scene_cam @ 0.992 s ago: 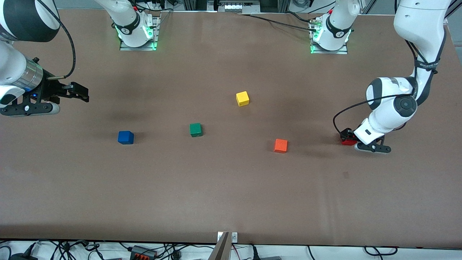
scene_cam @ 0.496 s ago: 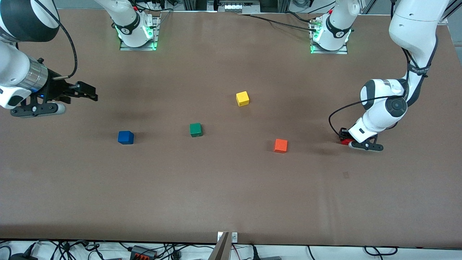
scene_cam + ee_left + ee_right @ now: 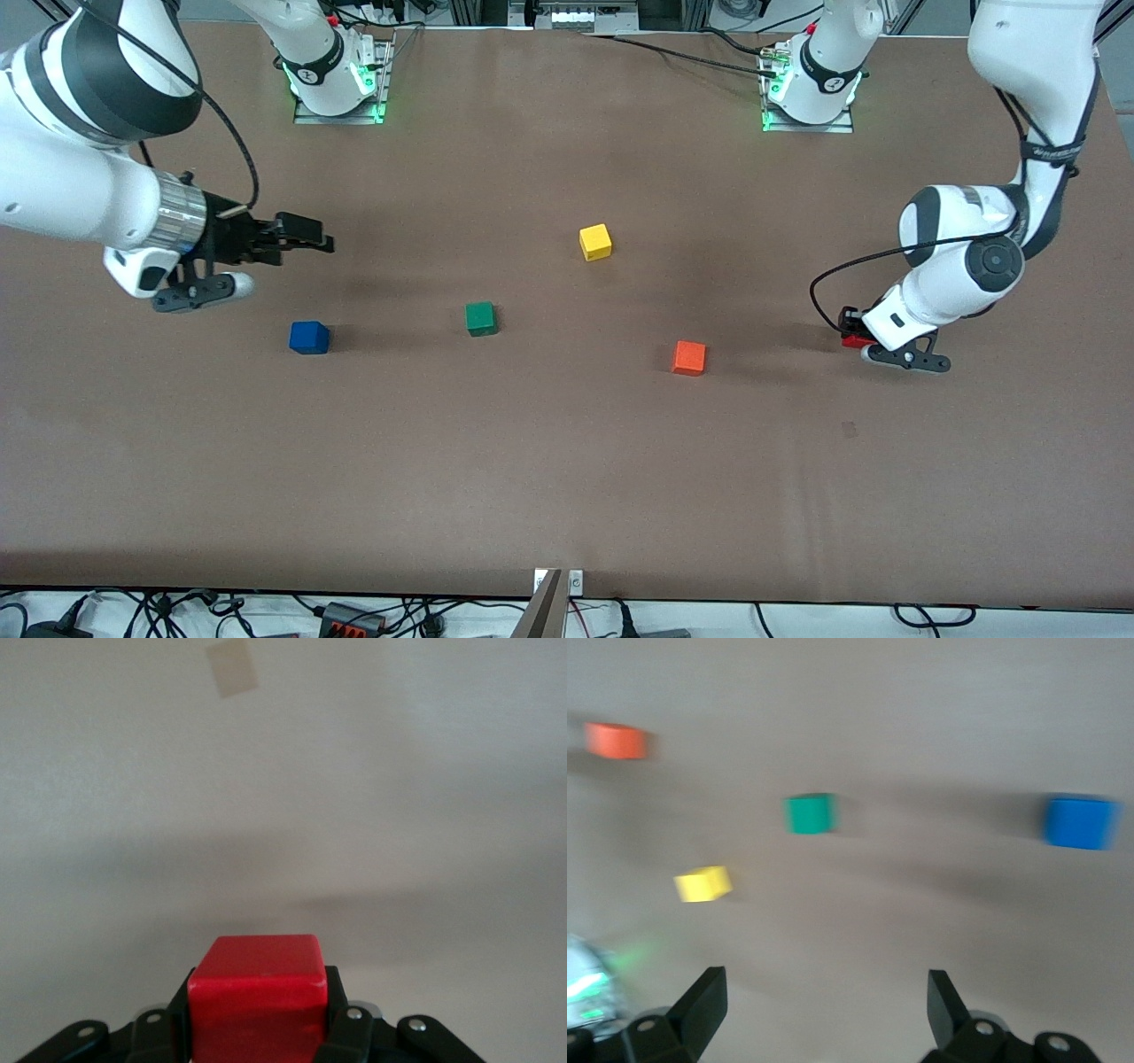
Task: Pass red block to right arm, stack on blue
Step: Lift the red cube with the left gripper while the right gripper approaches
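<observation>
My left gripper (image 3: 852,337) is shut on the red block (image 3: 854,340), held just above the table at the left arm's end; in the left wrist view the red block (image 3: 258,994) sits between the black fingers (image 3: 341,1010). The blue cube (image 3: 308,337) rests on the table toward the right arm's end and also shows in the right wrist view (image 3: 1079,821). My right gripper (image 3: 308,236) is open and empty, in the air over the table near the blue cube; in the right wrist view its jaws stand wide apart (image 3: 824,1001).
A green cube (image 3: 480,318), a yellow cube (image 3: 595,241) and an orange cube (image 3: 688,357) lie about the middle of the brown table (image 3: 567,478). They also show in the right wrist view: green (image 3: 810,812), yellow (image 3: 702,883), orange (image 3: 617,740).
My right arm has swung toward the middle of the table, its open gripper now over the area near the blue cube. My left gripper has closed on the red block, shifting only slightly.
</observation>
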You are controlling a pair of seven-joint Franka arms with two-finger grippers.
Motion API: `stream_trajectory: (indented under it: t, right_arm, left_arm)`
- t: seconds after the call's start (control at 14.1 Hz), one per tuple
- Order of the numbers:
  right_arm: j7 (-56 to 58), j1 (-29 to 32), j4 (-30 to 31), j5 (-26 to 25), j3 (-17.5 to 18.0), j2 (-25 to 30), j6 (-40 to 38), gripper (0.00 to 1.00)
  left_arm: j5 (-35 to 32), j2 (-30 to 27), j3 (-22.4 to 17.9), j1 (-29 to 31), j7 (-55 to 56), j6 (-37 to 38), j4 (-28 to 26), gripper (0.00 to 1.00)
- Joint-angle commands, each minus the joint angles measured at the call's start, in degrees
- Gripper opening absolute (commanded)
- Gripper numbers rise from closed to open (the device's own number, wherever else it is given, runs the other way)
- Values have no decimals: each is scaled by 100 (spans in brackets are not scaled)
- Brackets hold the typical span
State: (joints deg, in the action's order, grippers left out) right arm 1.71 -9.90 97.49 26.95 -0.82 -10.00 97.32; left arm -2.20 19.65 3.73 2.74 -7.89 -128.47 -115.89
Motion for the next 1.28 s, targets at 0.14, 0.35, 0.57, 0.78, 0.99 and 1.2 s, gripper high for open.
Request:
stream_trajectory:
  t: [0.14,0.35,0.57,0.78,0.99,1.2]
  right_arm:
    - [39,-12,-72,1897,-24,-502,33,100]
    - [101,-30,-72,3076,-15,-766,24,100]
    - [573,-144,-72,4192,-24,-1117,-11,100]
    - [1382,-205,-64,4915,-15,-1460,-90,100]
    - [1876,-215,-64,5731,-24,-1742,-397,100]
    - [1885,-276,-46,6172,-15,-1804,-451,100]
  left_arm:
    - [26,39,302,-37,-388,2999,1840,3]
    - [394,-22,644,-2,-955,3328,2131,3]
    - [1559,-31,892,165,-2126,3337,2316,3]
    - [2379,-13,1076,112,-3802,2979,2360,3]
    - [3469,66,1182,95,-5604,2583,2281,3]
    - [4831,136,1244,104,-7238,2467,2237,2]
